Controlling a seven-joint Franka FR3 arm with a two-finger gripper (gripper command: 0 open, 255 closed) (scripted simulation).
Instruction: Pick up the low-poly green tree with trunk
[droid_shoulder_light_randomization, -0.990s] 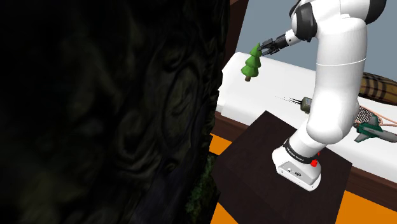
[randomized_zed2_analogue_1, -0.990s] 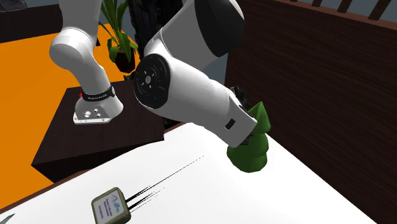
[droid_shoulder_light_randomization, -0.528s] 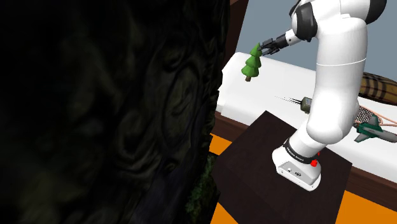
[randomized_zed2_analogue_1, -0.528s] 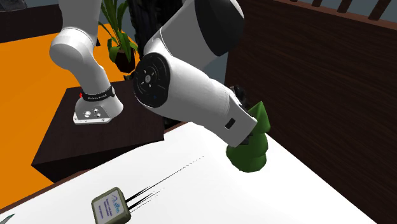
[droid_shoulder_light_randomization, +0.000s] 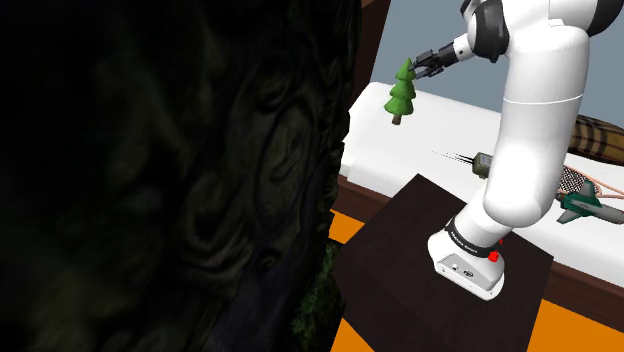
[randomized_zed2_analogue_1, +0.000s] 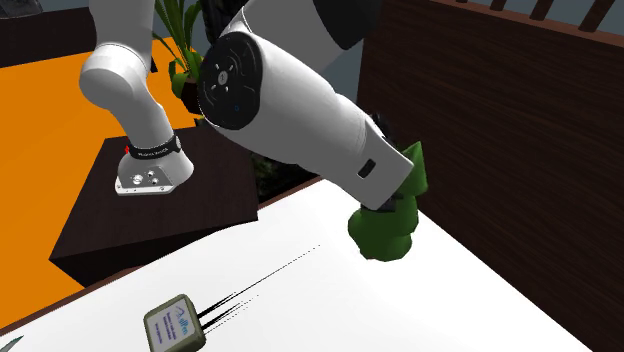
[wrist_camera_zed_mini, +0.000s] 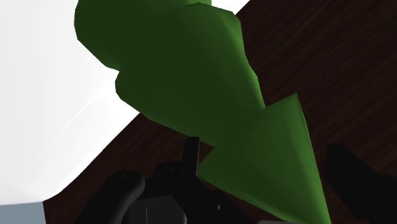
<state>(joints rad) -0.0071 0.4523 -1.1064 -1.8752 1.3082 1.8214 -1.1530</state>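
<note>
Green tree (droid_shoulder_light_randomization: 401, 92) is pinched near its tip by the black claw (droid_shoulder_light_randomization: 421, 67). The fingers are pressed onto the top cone, and the trunk is pointed down, tilted a bit. The tree is held over the white bed (droid_shoulder_light_randomization: 440, 135), close to a dark wood panel (randomized_zed2_analogue_1: 500, 150). It's prob. clear of the sheet, but the gap can't be confirmed in the 2nd ext. view. A small grey device (randomized_zed2_analogue_1: 178, 326) is seen flat on the bed, well apart from the tree. The white arm (droid_shoulder_light_randomization: 535, 120) is mounted on the dark stand (droid_shoulder_light_randomization: 400, 225).
</note>
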